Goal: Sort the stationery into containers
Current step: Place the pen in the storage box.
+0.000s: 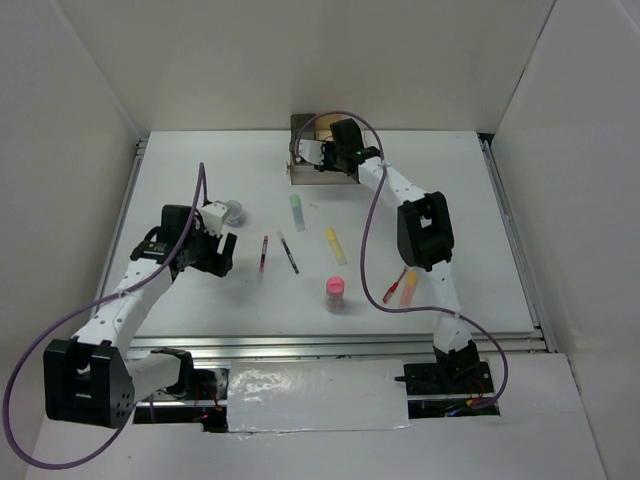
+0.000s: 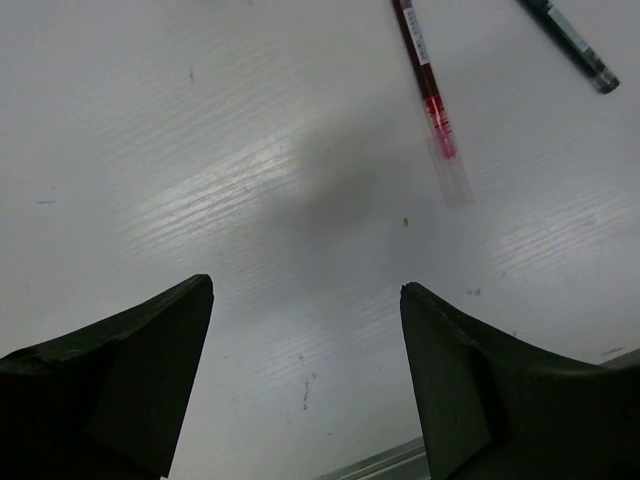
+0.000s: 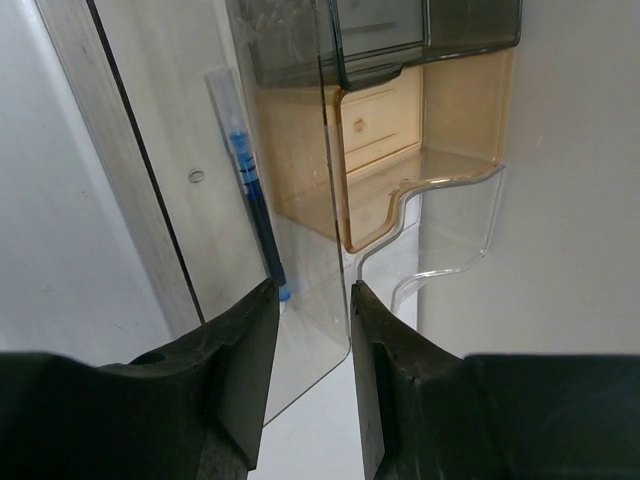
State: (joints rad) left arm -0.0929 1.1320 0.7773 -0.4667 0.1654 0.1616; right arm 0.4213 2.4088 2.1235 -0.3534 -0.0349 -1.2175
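The containers (image 1: 300,176) stand at the back middle: a dark grey box (image 3: 400,30), a tan box (image 3: 400,150), a clear box (image 3: 440,262) and a long clear tray (image 3: 300,260). A blue pen (image 3: 255,215) lies in the tray. My right gripper (image 1: 303,157) (image 3: 313,292) is narrowly open, its jaws on either side of the tray's clear wall. My left gripper (image 1: 222,255) (image 2: 305,285) is open and empty above bare table, left of a red pen (image 1: 263,253) (image 2: 428,95) and a black pen (image 1: 288,252) (image 2: 570,40).
A clear pot (image 1: 234,210), a green marker (image 1: 297,212), a yellow marker (image 1: 335,245) and a pink cylinder (image 1: 335,291) lie mid-table. An orange marker (image 1: 408,288) and another red pen (image 1: 393,285) lie by the right arm. White walls enclose the table.
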